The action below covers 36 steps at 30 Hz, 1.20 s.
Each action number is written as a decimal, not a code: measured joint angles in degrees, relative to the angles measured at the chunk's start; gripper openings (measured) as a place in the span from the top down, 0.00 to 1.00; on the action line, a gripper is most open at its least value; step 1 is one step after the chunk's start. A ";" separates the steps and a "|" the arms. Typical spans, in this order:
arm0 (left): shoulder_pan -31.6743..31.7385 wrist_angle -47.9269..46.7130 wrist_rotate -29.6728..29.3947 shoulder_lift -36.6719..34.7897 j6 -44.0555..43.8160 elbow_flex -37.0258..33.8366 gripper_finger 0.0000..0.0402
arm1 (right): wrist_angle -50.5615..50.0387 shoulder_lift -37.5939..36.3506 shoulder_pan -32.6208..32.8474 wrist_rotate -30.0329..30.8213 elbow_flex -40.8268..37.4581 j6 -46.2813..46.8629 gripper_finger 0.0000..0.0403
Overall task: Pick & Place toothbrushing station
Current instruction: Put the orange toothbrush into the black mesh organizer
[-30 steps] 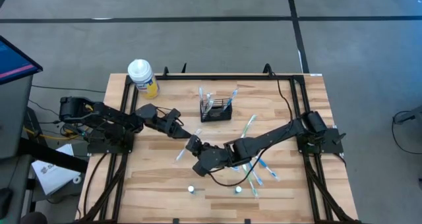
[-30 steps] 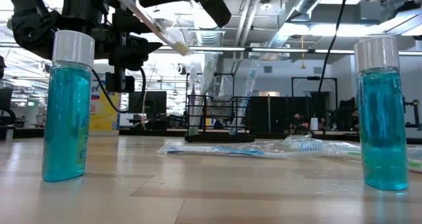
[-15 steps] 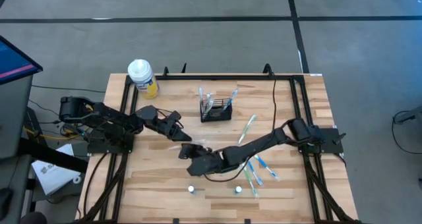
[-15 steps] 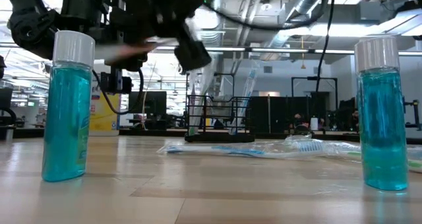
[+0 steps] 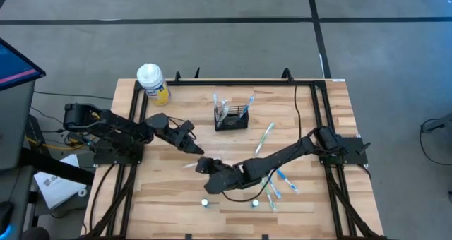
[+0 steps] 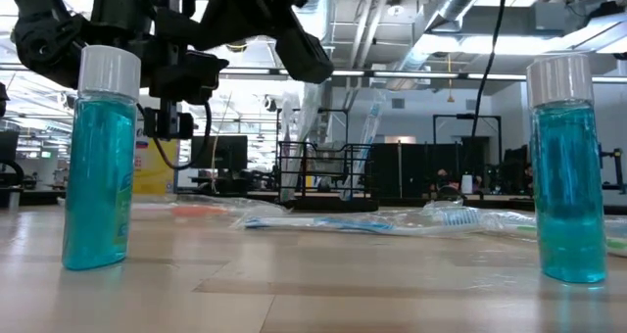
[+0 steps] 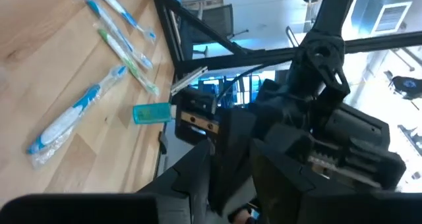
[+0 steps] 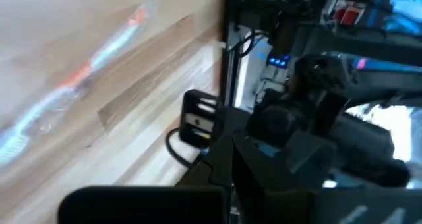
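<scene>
small black wire-mesh toothbrushing station (image 5: pixel 232 118), upright, wrapped toothbrushes (image 5: pixel 220 106) inside

Overhead light is even and bright; my arms throw only soft shadows on the bench (image 5: pixel 169 198). Low view: ceiling lamps (image 6: pixel 323 51) glare, backlighting my arms into silhouettes. My right wrist view is motion-blurred, the wrapped toothbrush (image 8: pixel 72 85) smeared. Left wrist view is sharper, its background windows blown out.

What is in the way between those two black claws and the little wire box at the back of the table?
Nothing visible. In the high view the wire box stands at the far middle of the table. The left gripper and right gripper sit nearer, left of centre, with bare wood between them and the box. Most of the loose toothbrushes lie off to the right.
</scene>
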 joint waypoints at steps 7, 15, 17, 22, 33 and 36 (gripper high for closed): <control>0.94 -4.75 5.34 0.00 7.70 -0.02 0.74 | -8.91 -1.23 0.09 -1.52 0.05 11.02 1.00; 1.71 -13.77 5.17 0.00 16.28 -0.02 0.80 | -20.16 -4.78 0.02 -8.55 0.13 30.03 1.00; 1.70 -14.72 4.71 0.00 18.53 0.12 0.83 | -25.32 -6.42 0.02 -10.10 -0.12 35.18 1.00; 1.46 -16.76 2.39 0.00 21.30 1.36 0.93 | -33.89 -9.84 -1.47 -12.64 -0.17 47.97 1.00; -2.87 -45.42 -5.40 0.00 35.80 11.48 1.00 | -50.69 -18.31 -7.19 -18.69 -5.68 69.97 1.00; -4.49 -58.27 -11.42 0.00 41.52 15.81 1.00 | -50.46 -21.21 -8.17 -18.70 -9.62 73.30 1.00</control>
